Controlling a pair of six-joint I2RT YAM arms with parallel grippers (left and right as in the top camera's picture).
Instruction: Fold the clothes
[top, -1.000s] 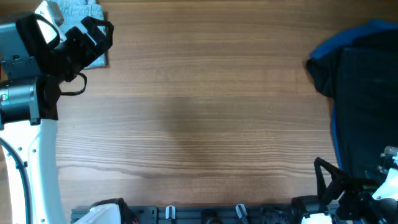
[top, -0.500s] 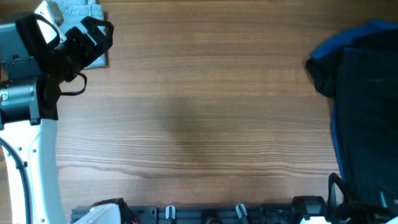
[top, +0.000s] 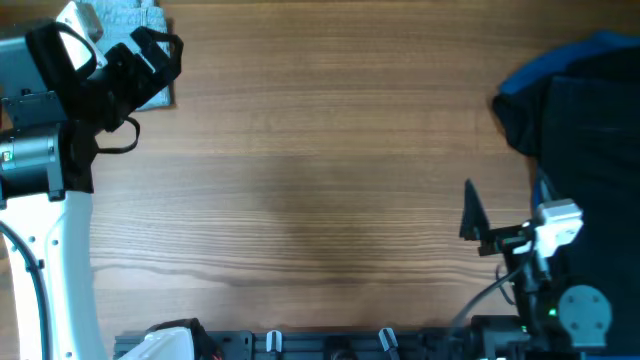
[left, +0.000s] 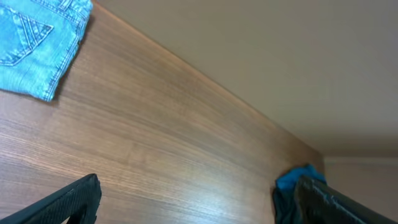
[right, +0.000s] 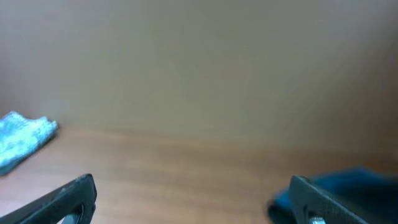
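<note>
The folded pale blue denim shorts (top: 135, 30) lie at the table's far left corner, partly hidden by my left arm; they also show in the left wrist view (left: 37, 43) and faintly in the right wrist view (right: 25, 134). A heap of black and bright-blue garments (top: 585, 150) lies at the right edge and shows in the left wrist view (left: 292, 186) and the right wrist view (right: 348, 186). My left gripper (top: 160, 55) is open and empty beside the shorts. My right gripper (top: 470, 215) is open and empty at the heap's near-left side.
The wooden table (top: 320, 180) spreads between the shorts and the heap. A black rail with clips (top: 320, 345) runs along the near edge. The left arm's white base (top: 50, 270) stands at the near left.
My right arm has come up from the near right corner and swung left over the table beside the heap. The left arm and the shorts have not moved.
</note>
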